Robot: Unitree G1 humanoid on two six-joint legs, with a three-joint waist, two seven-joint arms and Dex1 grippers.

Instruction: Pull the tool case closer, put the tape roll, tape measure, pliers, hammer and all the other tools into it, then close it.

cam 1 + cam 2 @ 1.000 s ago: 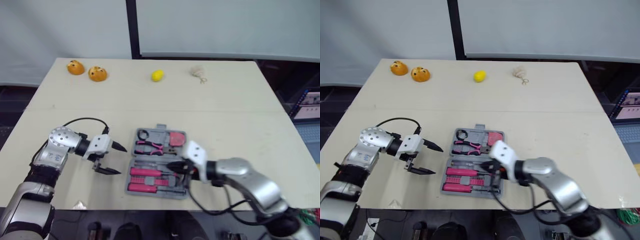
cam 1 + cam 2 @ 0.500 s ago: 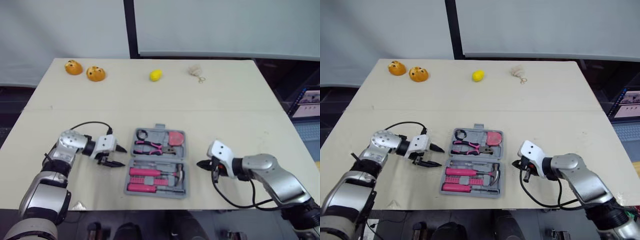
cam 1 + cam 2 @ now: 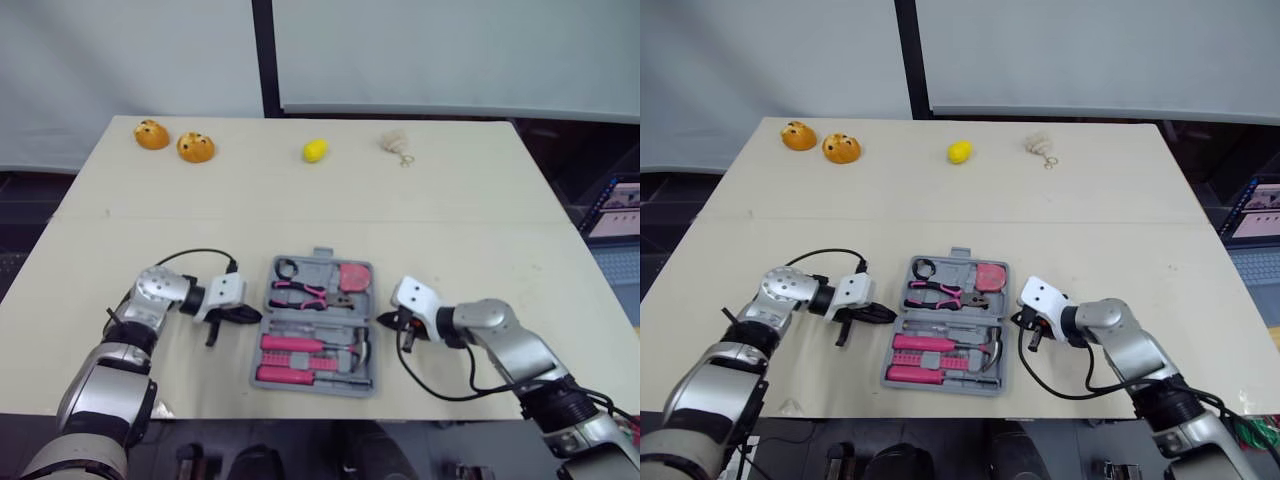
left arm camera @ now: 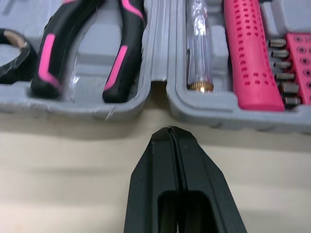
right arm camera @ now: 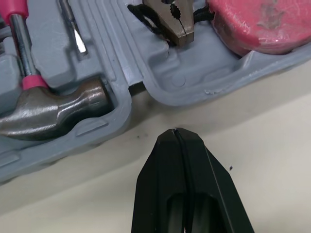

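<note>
Tape roll point(image 4: 12, 65), only partly visible

We record both head views looking forward and down from above the near edge of the surface point(image 3: 450, 230), taking in its whole top; the two share one scene, slightly offset sideways. The left wrist view sits close behind the left jaws, facing the tool case point(image 3: 318, 318) at its hinge gap beside the pliers point(image 4: 121, 53). The right wrist view sits equally close behind the right jaws, facing the opposite hinge gap beside the hammer point(image 5: 48, 111).
</note>
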